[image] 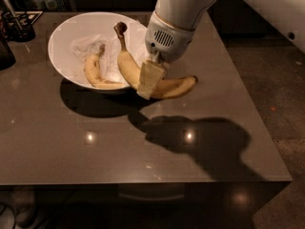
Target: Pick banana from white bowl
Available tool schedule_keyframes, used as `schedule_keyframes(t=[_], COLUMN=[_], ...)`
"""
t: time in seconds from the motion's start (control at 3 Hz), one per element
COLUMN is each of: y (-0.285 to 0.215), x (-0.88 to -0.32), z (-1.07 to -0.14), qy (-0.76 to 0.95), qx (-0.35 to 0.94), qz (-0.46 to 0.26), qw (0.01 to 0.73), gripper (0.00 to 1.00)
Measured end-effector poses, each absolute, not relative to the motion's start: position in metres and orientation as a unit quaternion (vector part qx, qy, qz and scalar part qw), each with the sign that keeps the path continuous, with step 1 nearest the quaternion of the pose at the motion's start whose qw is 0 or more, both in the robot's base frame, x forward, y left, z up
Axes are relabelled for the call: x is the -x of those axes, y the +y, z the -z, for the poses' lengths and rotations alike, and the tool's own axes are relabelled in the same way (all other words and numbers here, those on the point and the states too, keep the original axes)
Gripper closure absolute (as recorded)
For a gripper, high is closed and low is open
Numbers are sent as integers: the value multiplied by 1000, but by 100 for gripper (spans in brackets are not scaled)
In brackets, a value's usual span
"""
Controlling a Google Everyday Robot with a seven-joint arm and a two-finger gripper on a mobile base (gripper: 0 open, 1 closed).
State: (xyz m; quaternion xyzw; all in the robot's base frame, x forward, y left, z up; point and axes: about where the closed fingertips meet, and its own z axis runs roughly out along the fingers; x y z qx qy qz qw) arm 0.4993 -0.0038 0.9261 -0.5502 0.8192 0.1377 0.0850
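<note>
Banana (pixel 125 67): middle hidden behind gripper (pixel 148 83), jaws clamped on it, at right rim of white bowl (pixel 61 31). Arm: slants down from upper right, cut off at top edge.

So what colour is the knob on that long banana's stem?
Dark brown knob, camera view. The gripper holds the banana at the white bowl's rim.
</note>
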Motion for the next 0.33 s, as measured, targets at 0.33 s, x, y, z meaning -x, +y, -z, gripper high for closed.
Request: schedule_keyframes(t=[0.33], y=[-6], x=[-477], z=[-927], qy=[819], qx=[548], qz=[-146], qw=[87], gripper=[100])
